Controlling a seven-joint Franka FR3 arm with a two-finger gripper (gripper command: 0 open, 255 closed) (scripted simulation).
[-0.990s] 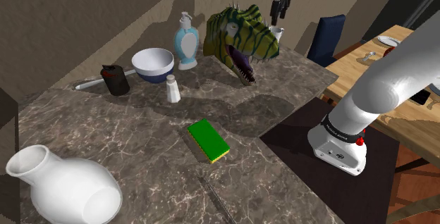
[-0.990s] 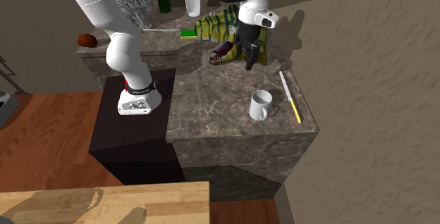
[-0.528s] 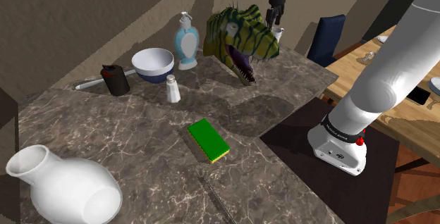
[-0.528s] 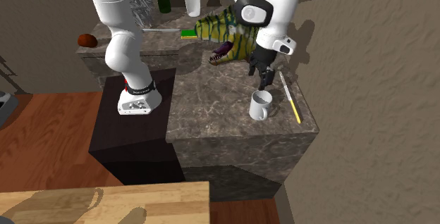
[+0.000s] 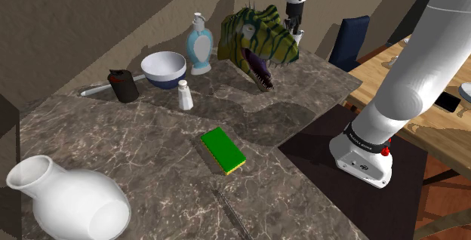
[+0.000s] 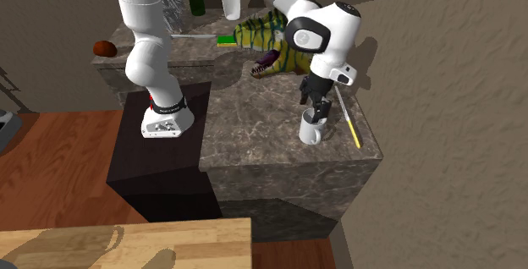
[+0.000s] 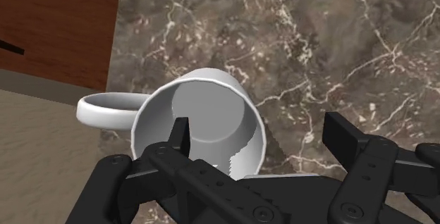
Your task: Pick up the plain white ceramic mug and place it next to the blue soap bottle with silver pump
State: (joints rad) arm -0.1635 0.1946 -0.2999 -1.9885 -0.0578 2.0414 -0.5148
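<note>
Now that the gripper [image 7: 258,127] has dropped onto the white mug [image 7: 204,113] at the end of the marble counter [image 7: 338,39], its spread fingers [image 7: 180,137] straddle one wall, seemingly ready to pinch; the blue soap bottle [image 5: 199,44] stands well apart.

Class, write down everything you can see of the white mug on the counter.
The mug is plain glossy white and cylindrical, with one loop handle at its side. It stands upright and empty on the marbled stone counter, near its edge. The open gripper straddles the wall opposite the handle, with one finger inside and one outside, neither clasping it yet.
</note>
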